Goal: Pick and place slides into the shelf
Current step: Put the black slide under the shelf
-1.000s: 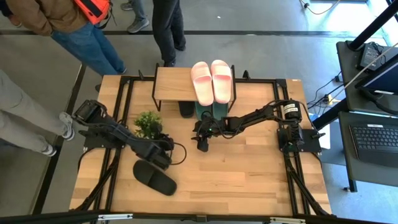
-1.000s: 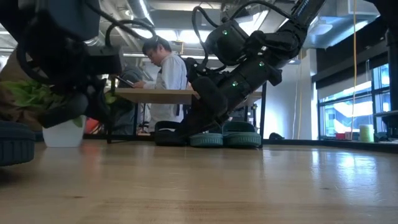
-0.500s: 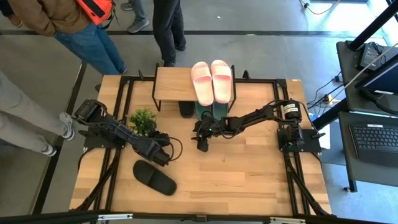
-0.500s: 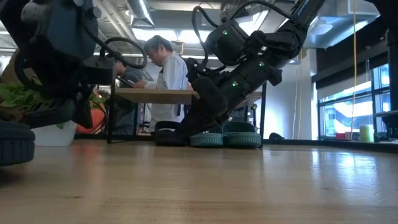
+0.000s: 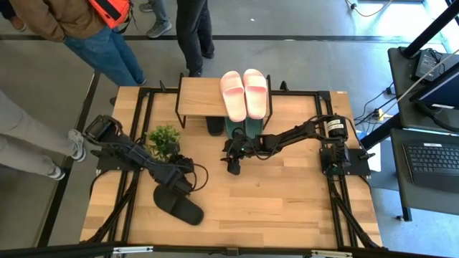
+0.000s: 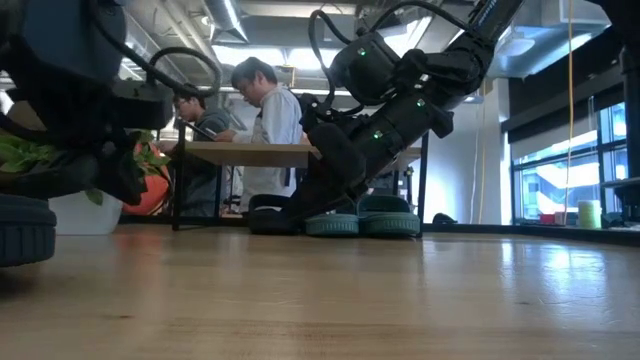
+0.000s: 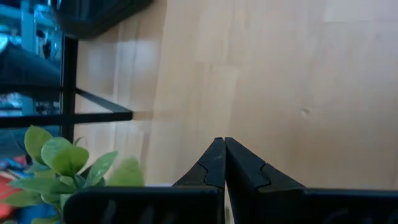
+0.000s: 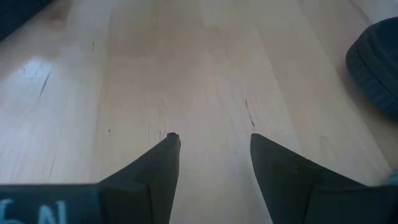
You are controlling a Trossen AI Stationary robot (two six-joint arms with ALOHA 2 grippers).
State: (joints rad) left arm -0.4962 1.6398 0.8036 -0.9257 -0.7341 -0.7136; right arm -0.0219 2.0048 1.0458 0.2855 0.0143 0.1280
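Observation:
One black slide lies flat on the table near its near-left part, and it shows at the edge of the low view. My left gripper is shut and empty just beyond it, fingertips over bare wood. The pink pair rests on the shelf's top board. The green pair and the other black slide sit on the table under that board. My right gripper is open and empty over the table, just in front of the shelf.
A small potted plant stands left of the shelf, close beside my left arm. Black frame rails run along the table's left and right sides. Bare wood spreads across the near right part. People stand beyond the far-left edge.
My left gripper has moved a little toward the table's left side, staying shut. My right arm has kept still.

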